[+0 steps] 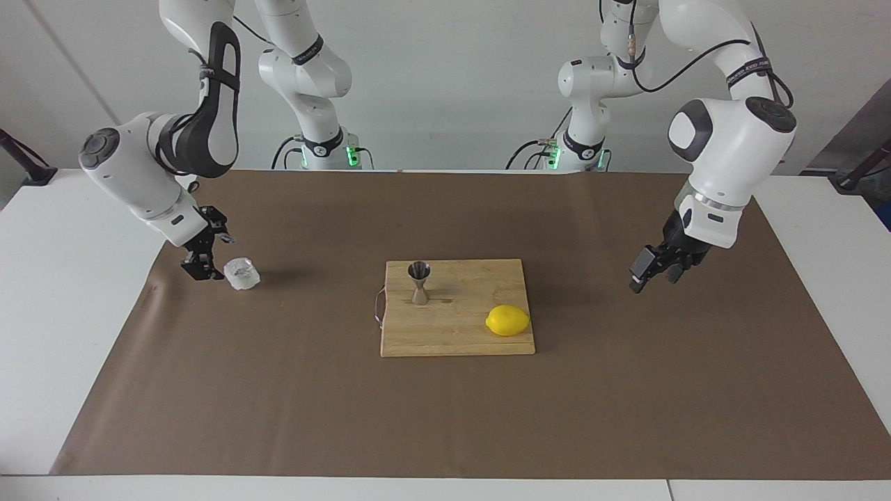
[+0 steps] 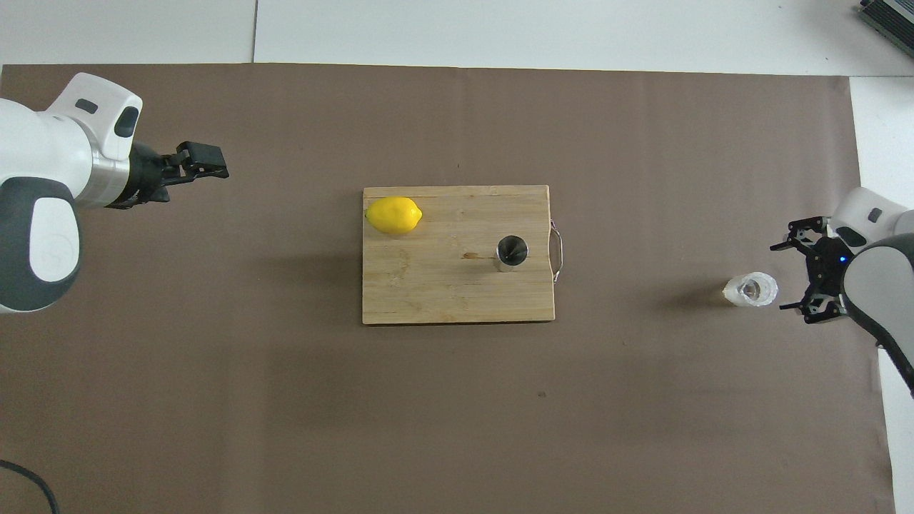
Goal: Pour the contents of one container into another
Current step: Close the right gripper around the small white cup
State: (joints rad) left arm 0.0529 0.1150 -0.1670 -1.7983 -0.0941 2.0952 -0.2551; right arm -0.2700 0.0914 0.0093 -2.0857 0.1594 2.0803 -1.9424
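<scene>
Two arms, one clear cup, one steel jigger, one lemon, one cutting board, all on a brown mat laid over the white tabletop [image 1: 42,334].

Nearest the robots, toward the right arm's end, the clear cup [image 1: 241,273] [image 2: 750,290] stands upright on the mat [image 1: 278,390] [image 2: 285,400], well apart from the board. The right gripper [image 1: 205,259] [image 2: 798,275] is low and just beside the cup, at the mat's edge, its fingers spread apart with the opening turned toward the cup. It holds nothing, and I cannot tell whether a fingertip brushes the cup's wall.

Farther out, about level with the lemon, the left gripper [image 1: 647,268] [image 2: 200,158] hangs over bare mat toward the left arm's end, well clear of the board. It is seen edge-on, so the fingers are hard to separate by eye; they appear spread, and they carry nothing.

A little farther out than the cup, the jigger [image 1: 419,282] [image 2: 511,253] stands upright on the cutting board [image 1: 459,334] [image 2: 443,293], near the edge with the wire handle. Farthest out, the lemon [image 1: 507,320] [image 2: 393,215] lies on the board's corner toward the left arm's end.
</scene>
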